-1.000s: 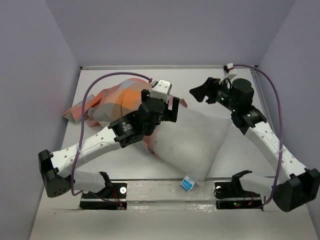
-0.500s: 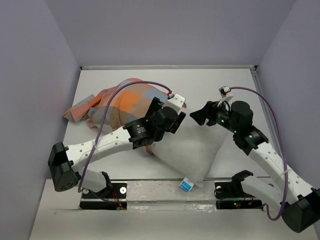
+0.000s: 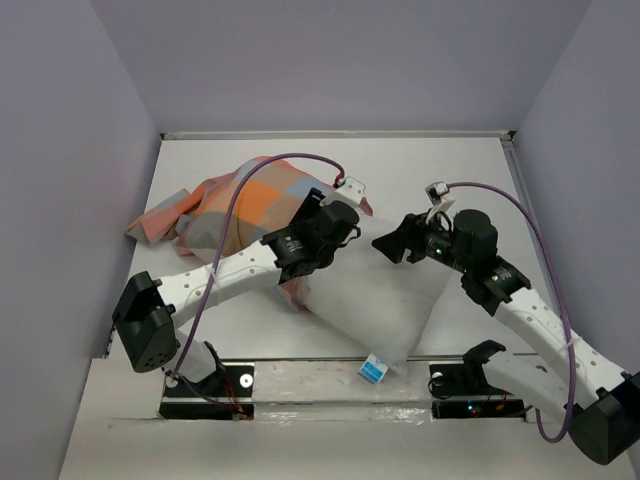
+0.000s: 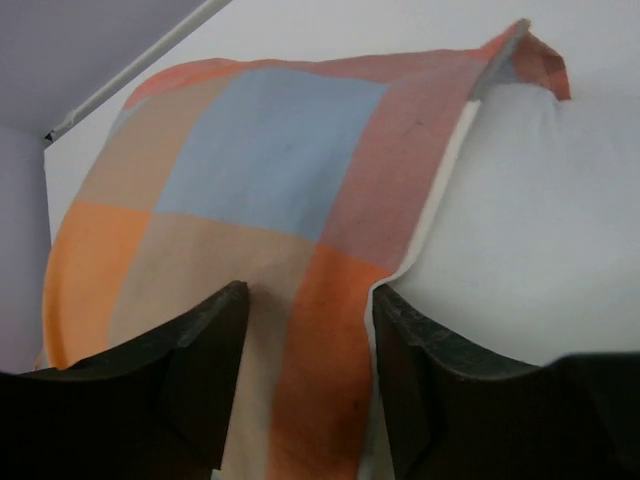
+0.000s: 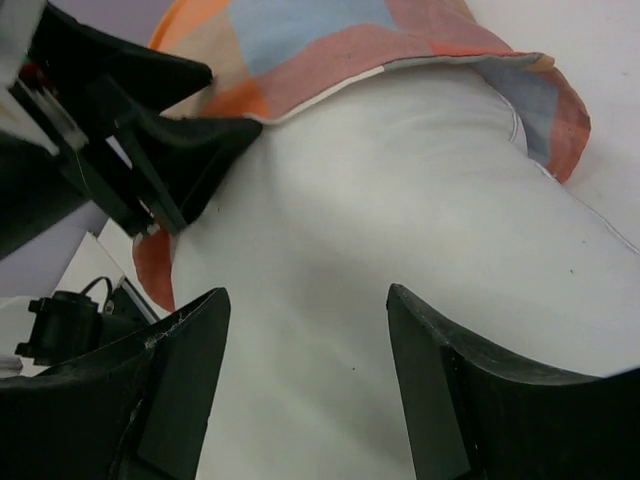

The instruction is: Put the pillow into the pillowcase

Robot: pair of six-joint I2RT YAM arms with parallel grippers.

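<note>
The white pillow (image 3: 395, 295) lies at the table's middle, its far left end inside the checked pillowcase (image 3: 240, 200); a blue-and-white tag (image 3: 374, 369) sticks out at its near corner. My left gripper (image 3: 343, 228) is open at the pillowcase's mouth. In the left wrist view the gripper (image 4: 308, 305) straddles the orange hem of the pillowcase (image 4: 250, 180), with the pillow (image 4: 540, 230) to the right. My right gripper (image 3: 392, 243) is open just above the pillow; in the right wrist view the gripper (image 5: 305, 305) hovers over the pillow (image 5: 400, 200), beyond which the pillowcase (image 5: 340, 30) covers its far end.
The rest of the pillowcase bunches toward the far left wall (image 3: 150, 222). The left arm's fingers (image 5: 190, 150) show close by in the right wrist view. The arm bases and a metal rail (image 3: 300, 385) line the near edge.
My left gripper has come down and nearer, from above the pillowcase to its mouth edge. My right gripper has moved nearer and left, down over the pillow. More pillowcase is uncovered.
</note>
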